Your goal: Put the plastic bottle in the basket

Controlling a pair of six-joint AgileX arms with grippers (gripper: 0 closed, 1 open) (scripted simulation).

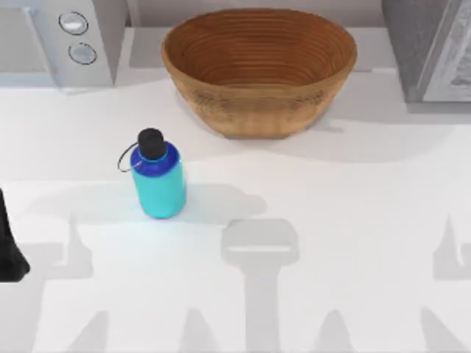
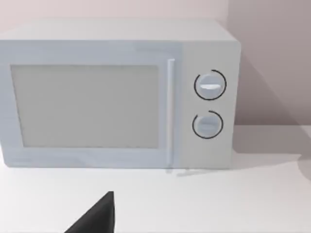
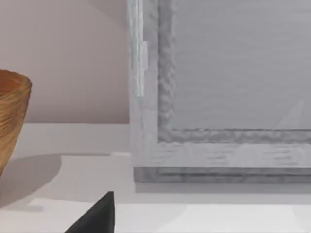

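Note:
The plastic bottle (image 1: 158, 179) stands upright on the white table, left of centre. It has a cyan body, a blue shoulder, a black cap and a thin loop strap. The brown woven basket (image 1: 257, 110) sits behind it and to its right, at the back middle of the table, with nothing inside it. Its edge also appears in the right wrist view as the basket (image 3: 9, 116). My left arm (image 1: 9, 250) is parked at the table's left edge, well apart from the bottle. A dark tip of each gripper shows low in the wrist views: the left gripper (image 2: 97, 217) and the right gripper (image 3: 97, 217).
A white microwave (image 1: 66, 37) with two dials stands at the back left, and the left wrist faces this microwave (image 2: 121, 97). A grey cabinet (image 1: 434, 51) stands at the back right. The right wrist camera looks at this cabinet (image 3: 228, 97) from close up.

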